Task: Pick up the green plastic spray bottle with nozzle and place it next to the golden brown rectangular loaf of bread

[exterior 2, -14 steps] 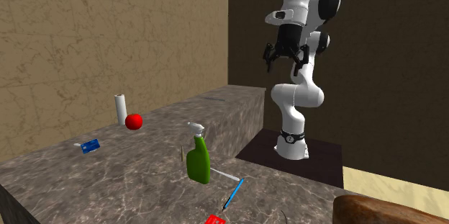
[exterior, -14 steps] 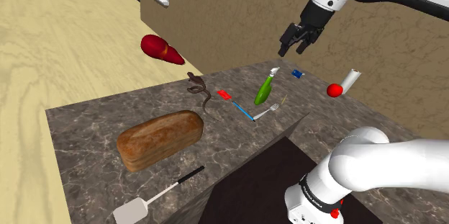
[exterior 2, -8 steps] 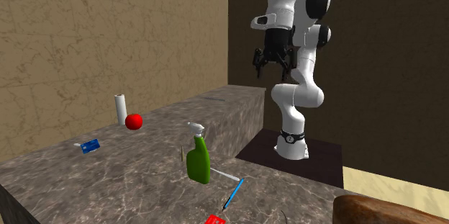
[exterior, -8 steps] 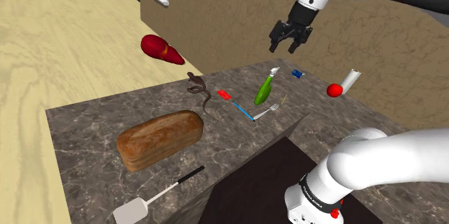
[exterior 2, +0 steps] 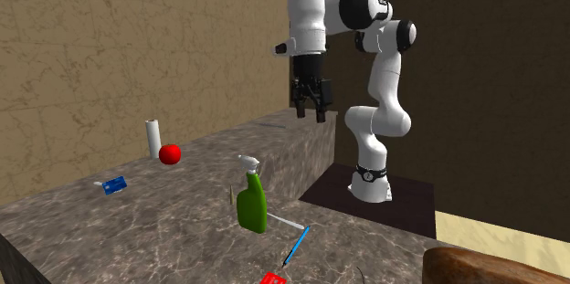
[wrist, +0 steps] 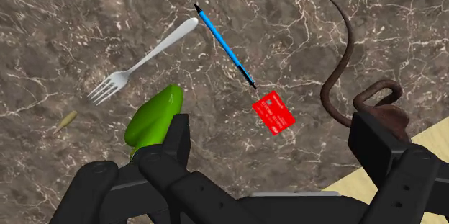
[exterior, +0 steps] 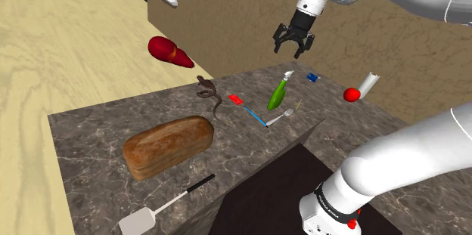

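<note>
A green spray bottle with a white nozzle stands upright on the dark marble counter, near the edge facing the stand. It is also in the second exterior view. The golden brown loaf lies further along the counter toward the shoulder view's left, and its end shows here too. My gripper hangs open well above the bottle, holding nothing. Along the hand, the bottle's green body lies just beyond one fingertip of my gripper.
A fork, a blue pen, a red card and a brown curled snake lie close around the bottle. A red ball, a white cylinder and a blue card sit beyond. A spatula lies near the loaf.
The arm has swung toward the shoulder view's left, carrying the open gripper from beside the stand to above the bottle. Nothing on the counter has moved.
</note>
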You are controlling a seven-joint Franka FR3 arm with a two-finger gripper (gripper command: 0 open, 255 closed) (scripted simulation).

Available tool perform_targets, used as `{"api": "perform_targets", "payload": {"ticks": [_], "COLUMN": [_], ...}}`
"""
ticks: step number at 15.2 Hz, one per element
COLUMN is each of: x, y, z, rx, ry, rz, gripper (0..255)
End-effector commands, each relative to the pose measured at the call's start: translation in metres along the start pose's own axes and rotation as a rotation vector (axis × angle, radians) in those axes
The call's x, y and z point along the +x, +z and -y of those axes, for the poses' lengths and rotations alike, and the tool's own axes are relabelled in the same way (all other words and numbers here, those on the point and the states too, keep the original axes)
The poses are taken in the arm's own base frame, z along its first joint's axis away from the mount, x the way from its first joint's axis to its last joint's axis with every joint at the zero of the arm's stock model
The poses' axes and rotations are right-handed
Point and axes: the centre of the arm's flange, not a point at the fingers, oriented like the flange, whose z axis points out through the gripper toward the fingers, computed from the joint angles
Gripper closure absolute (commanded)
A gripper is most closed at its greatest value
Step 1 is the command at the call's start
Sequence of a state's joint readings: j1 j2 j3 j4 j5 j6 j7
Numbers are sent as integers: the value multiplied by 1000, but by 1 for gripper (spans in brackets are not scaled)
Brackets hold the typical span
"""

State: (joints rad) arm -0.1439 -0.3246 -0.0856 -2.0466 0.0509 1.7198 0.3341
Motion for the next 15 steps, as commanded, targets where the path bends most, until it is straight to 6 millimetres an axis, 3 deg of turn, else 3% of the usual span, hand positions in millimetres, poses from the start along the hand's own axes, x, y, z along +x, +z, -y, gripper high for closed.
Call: {"api": "perform_targets", "payload": {"ticks": [1,8,15], "x": [26,109,168], "y": [10,61,124], "z": [-11,-65,-134], "rx": [15,70,125], "ry": [80,352,624], "rz": [36,157,278], "gripper": [0,0,0]}}
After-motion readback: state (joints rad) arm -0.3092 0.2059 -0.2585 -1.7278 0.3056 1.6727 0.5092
